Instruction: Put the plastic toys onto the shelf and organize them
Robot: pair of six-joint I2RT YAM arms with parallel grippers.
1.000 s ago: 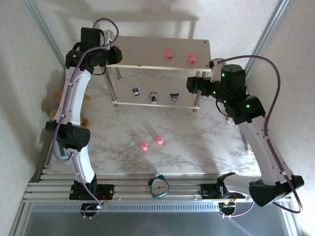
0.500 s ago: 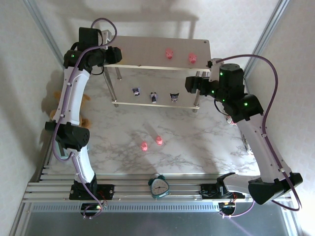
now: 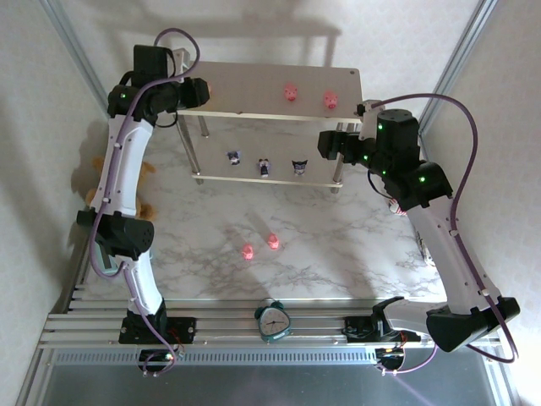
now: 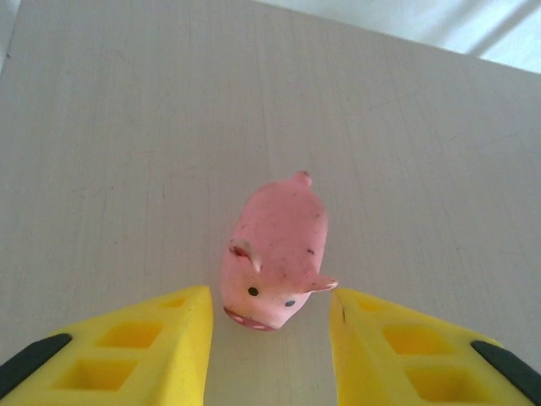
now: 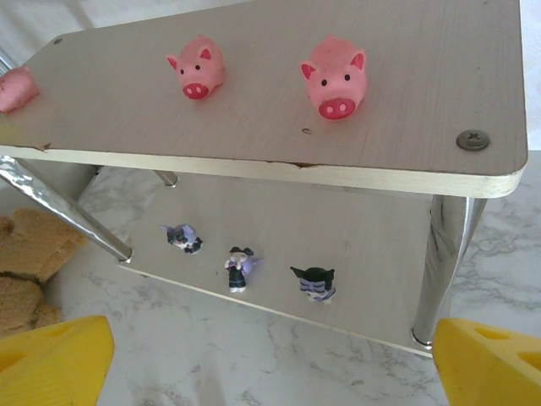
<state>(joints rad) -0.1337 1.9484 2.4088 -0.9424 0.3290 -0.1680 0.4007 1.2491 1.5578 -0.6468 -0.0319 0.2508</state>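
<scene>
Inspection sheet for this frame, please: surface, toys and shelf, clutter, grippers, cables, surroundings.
Surface: marbled table, two pink pigs loose on it.
Job's things: shelf holds three pigs on its top board and three purple figurines on its lower board.
Clutter: teddy bear at left; alarm clock at near edge.
Grippers: left gripper open around a top-board pig; right gripper open, empty.
Cables: purple cables loop over both arms.
Surroundings: white walls, metal rails.
</scene>
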